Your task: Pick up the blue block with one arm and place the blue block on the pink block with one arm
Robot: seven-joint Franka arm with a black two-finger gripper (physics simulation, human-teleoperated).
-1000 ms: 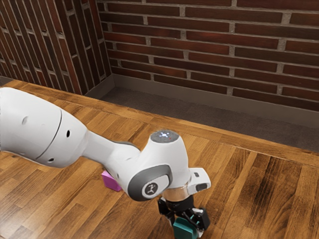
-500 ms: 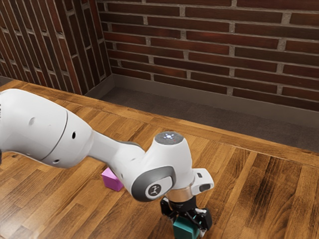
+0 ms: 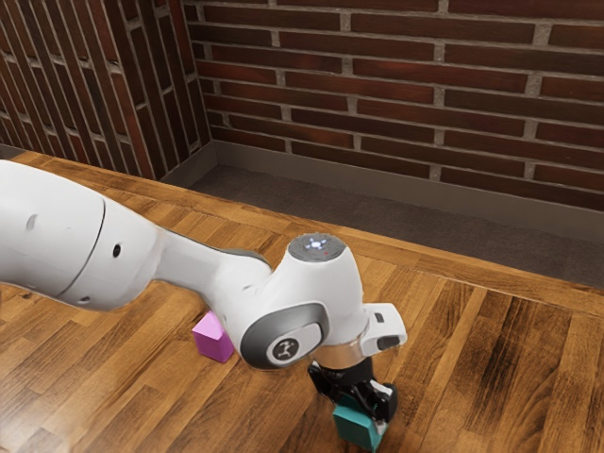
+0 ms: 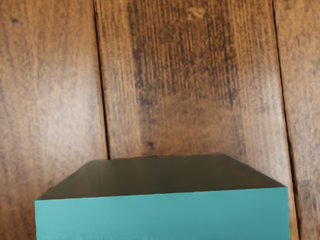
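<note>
The blue block [image 3: 355,427], teal in colour, sits between the black fingers of my gripper [image 3: 360,411], which is shut on it near the table's front edge. The block looks slightly off the wood. In the wrist view the same blue block [image 4: 162,215] lies close under my hand, with bare planks beyond it. The pink block [image 3: 211,339] rests on the table toward the exterior view's left of the gripper, partly hidden behind my white forearm.
The wooden table [image 3: 491,368] stretches to the exterior view's right of the gripper. Its far edge [image 3: 444,255] runs in front of a grey floor strip and brick walls. My white arm [image 3: 142,264] crosses above the pink block.
My hand has turned a little and risen slightly with the blue block in it, drifting toward the exterior view's right. The pink block has stayed put.
</note>
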